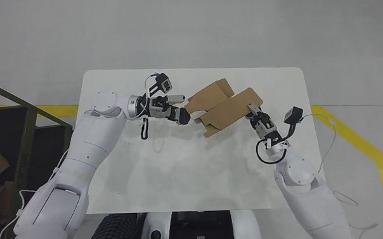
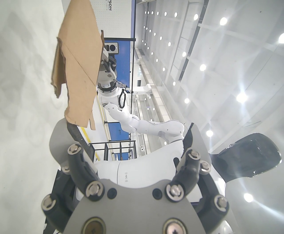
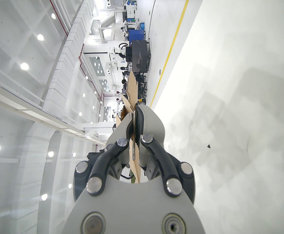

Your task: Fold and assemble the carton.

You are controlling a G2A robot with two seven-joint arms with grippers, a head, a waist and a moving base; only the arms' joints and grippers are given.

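carton: a flat, unopened brown cardboard blank (image 1: 228,110) over the far half of the white table (image 1: 181,177), between the two grippers.
carton long axis: runs side to side across the table, skewed so that its right end lies a little farther from the robot than its left end.
carton facing: its broad face shows in the top view; the right wrist view sees it edge-on (image 3: 131,93).
carton flaps: a second panel sticks out along the far side near the left end, and short flaps hang off the near edge in the left wrist view (image 2: 77,66).
right gripper: at the carton's right end (image 1: 256,116), jaws pressed together on the cardboard edge, with the sheet pinched between the pads (image 3: 134,115).
left gripper: at the carton's left end (image 1: 184,117), jaws spread wide (image 2: 129,133) and pinching nothing.
left finger: one dark pad (image 2: 74,133) sits right at the carton's nearest corner; whether it touches cannot be told.
other finger: stands well apart from the cardboard.
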